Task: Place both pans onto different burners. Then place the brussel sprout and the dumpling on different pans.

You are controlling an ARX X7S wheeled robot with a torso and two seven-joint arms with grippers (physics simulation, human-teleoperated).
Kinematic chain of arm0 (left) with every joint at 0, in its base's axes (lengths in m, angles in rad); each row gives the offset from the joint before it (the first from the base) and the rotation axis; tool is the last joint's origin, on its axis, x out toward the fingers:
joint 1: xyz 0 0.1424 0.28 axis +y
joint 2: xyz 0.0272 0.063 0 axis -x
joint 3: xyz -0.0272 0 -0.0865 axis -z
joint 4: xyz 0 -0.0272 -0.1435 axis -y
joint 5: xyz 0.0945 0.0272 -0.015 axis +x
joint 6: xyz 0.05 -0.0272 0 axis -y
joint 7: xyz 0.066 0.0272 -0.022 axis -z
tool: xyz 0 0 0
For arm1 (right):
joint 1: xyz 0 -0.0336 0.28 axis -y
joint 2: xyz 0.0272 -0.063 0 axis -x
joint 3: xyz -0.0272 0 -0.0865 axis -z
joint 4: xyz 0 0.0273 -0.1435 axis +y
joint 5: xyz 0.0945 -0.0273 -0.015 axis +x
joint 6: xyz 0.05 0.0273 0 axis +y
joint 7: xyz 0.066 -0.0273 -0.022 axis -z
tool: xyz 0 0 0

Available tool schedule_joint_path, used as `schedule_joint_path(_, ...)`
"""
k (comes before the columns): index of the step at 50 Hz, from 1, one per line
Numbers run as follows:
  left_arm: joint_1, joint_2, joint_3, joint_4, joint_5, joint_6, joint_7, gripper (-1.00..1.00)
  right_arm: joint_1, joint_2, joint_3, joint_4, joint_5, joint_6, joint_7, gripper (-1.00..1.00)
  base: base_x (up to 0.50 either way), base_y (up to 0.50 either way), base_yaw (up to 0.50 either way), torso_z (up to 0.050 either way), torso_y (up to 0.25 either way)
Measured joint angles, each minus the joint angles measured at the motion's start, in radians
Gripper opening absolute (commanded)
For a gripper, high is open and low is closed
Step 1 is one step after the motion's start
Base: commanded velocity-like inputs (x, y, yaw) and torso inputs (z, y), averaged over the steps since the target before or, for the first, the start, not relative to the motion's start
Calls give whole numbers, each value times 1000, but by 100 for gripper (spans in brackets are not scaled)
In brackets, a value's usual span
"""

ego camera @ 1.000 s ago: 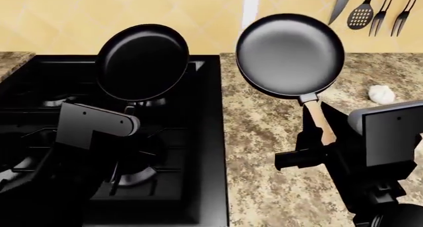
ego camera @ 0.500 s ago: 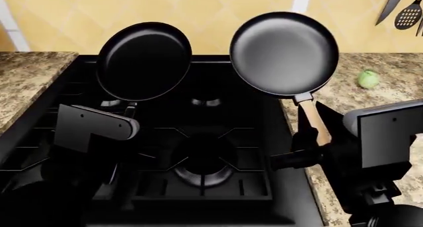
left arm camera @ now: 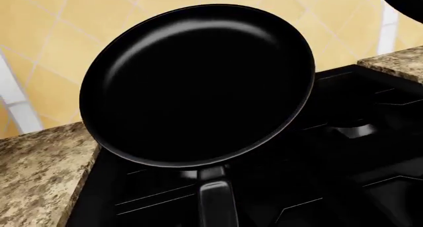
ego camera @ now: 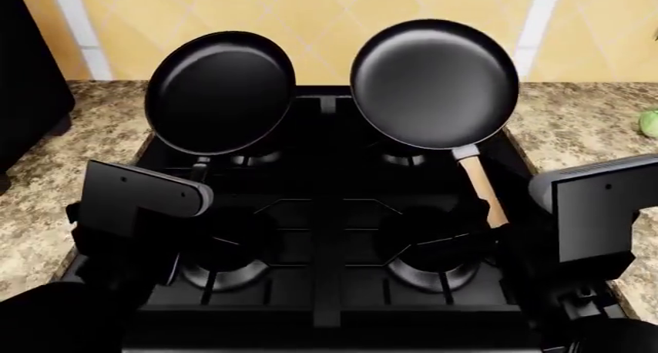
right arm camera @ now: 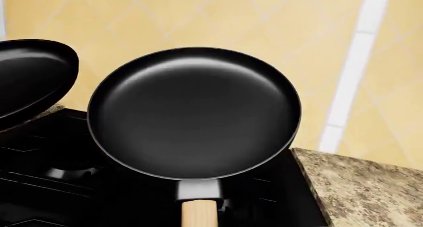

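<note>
Pans are both held in the air, tilted, above the back of the stove point(ego camera: 319, 237): the black-handled pan point(ego camera: 220, 91) on the left tool, the wooden-handled pan point(ego camera: 434, 83) on the right tool. Neither tool's fingers show, though each presumably clamps a handle. The first step is in hand; next, level each pan and lower it onto a separate burner point(ego camera: 221, 272).

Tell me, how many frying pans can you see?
2. The pan with the black handle is held up over the stove's back-left part. The pan with the wooden handle is held up over its back-right part. Neither rests on a burner.

A yellow tiled wall point(ego camera: 411, 6) rises behind speckled brown granite countertops point(ego camera: 586, 114).
</note>
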Motion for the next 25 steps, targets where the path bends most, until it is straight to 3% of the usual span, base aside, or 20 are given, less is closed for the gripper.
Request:
schedule_joint_path(15, -5, 7, 20, -19, 12, 10, 2, -100, -9, 14, -7, 21, 18, -19, 4, -100, 0, 0, 0, 1, 4)
schedule_joint_path(25, -9, 12, 32, -38, 22, 23, 10, -100, 7, 38, 15, 40, 140, -6, 76, -100, 0, 0, 0, 1, 4)
